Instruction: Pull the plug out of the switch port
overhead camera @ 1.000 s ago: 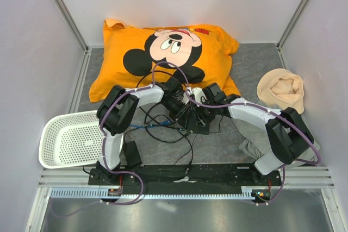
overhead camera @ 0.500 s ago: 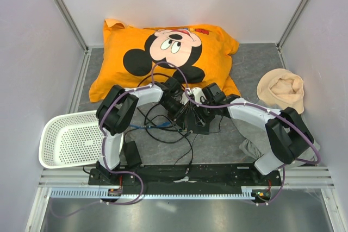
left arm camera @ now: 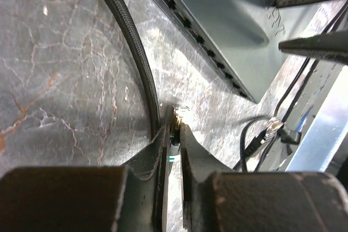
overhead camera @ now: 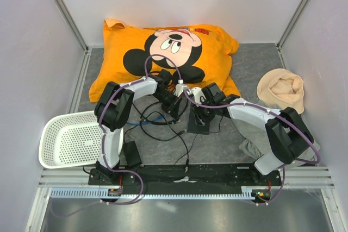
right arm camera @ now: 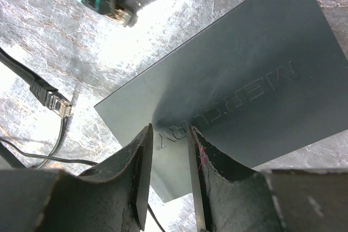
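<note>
The switch point(overhead camera: 196, 126) is a flat black box lying between my two grippers. In the left wrist view its edge shows a row of ports point(left arm camera: 202, 41), all of them bare. My left gripper point(left arm camera: 175, 129) is shut on the plug point(left arm camera: 178, 113), whose braided cable point(left arm camera: 136, 52) trails off beside it. The plug hangs a short way off the port edge, clear of the switch point(left arm camera: 228, 9). My right gripper point(right arm camera: 169, 131) stands open, both tips resting on the lid of the switch point(right arm camera: 255, 80), nothing between them. The held plug point(right arm camera: 122, 17) also shows at the upper left of the right wrist view.
An orange cartoon pillow point(overhead camera: 163, 52) lies behind the arms. A white basket point(overhead camera: 70, 139) sits at the left and a beige hat point(overhead camera: 281, 89) at the right. Loose black cables point(overhead camera: 157, 126), a free network plug point(right arm camera: 54, 100) and a power brick point(overhead camera: 132, 153) lie near the switch.
My left gripper has drawn back to the left and away from the switch with the plug in it. More of the switch now shows. The right arm has stayed put.
</note>
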### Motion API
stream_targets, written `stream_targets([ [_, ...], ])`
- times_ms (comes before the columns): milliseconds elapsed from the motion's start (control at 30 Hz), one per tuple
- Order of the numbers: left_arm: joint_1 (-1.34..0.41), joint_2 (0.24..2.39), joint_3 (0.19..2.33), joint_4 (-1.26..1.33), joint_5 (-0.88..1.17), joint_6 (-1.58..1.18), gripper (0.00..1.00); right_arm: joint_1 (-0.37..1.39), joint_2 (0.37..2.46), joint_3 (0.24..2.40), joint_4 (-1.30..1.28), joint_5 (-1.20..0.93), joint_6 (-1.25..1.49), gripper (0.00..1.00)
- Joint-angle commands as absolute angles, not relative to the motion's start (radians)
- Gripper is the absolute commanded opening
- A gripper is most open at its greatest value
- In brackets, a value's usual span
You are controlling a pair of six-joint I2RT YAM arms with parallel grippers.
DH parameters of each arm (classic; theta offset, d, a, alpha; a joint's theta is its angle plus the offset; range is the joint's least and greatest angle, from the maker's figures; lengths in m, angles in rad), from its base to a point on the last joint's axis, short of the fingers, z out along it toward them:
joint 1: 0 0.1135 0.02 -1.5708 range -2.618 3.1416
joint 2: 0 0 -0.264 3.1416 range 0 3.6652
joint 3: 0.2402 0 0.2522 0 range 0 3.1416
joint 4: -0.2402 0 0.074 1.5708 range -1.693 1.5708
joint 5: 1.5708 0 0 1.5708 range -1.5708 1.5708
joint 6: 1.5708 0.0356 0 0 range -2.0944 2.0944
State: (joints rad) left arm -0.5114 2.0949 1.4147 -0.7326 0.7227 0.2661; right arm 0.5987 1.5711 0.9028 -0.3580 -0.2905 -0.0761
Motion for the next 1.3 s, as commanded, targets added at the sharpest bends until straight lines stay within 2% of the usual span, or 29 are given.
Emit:
stream_targets([
  [0,-0.485,2.017,1.391,-0.811,0.601,0.408,0.01,0.601,1.6,0.879,-0.394,-0.238,-0.103,0.4],
  [133,-0.398,1.924,1.459,-0.825,0.574,0.433,0.01,0.601,1.6,0.877,-0.396,-0.233,-0.106,0.41],
  [300,-0.238,1.914,1.598,-0.868,0.51,0.439,0.01,0.601,1.588,0.884,-0.385,-0.216,-0.112,0.41],
  [433,-0.121,1.896,1.631,-0.865,0.488,0.434,0.02,0.598,1.572,0.911,-0.379,-0.201,-0.118,0.41],
  [567,-0.106,1.835,1.605,-0.848,0.52,0.426,0.04,0.589,1.575,0.966,-0.39,-0.181,-0.129,0.45],
  [600,-0.106,1.815,1.585,-0.844,0.56,0.411,0.11,0.588,1.574,0.983,-0.397,-0.169,-0.143,0.48],
  [633,-0.107,1.798,1.575,-0.838,0.581,0.402,0.26,0.584,1.574,0.998,-0.406,-0.163,-0.156,0.56],
  [700,-0.11,1.738,1.546,-0.802,0.62,0.365,0.35,0.566,1.565,1.06,-0.443,-0.158,-0.178,0.62],
  [733,-0.113,1.718,1.536,-0.786,0.627,0.353,0.4,0.557,1.551,1.077,-0.448,-0.158,-0.181,0.7],
  [867,-0.114,1.625,1.487,-0.698,0.646,0.295,0.47,0.503,1.529,1.193,-0.474,-0.106,-0.19,0.82],
  [900,-0.114,1.591,1.473,-0.652,0.661,0.273,0.48,0.477,1.52,1.21,-0.474,-0.053,-0.193,0.88],
  [967,-0.115,1.56,1.442,-0.594,0.675,0.226,0.52,0.45,1.517,1.253,-0.474,-0.006,-0.209,0.92],
  [1000,-0.115,1.53,1.43,-0.522,0.673,0.201,0.88,0.427,1.52,1.267,-0.474,0.052,-0.204,0.97],
  [1033,-0.117,1.519,1.422,-0.482,0.675,0.181,0.93,0.414,1.523,1.3,-0.479,0.137,-0.18,0.98],
  [1267,-0.12,1.532,1.511,-0.388,0.502,0.029,0.98,0.39,1.543,1.322,-0.446,0.502,-0.039,0.98],
])
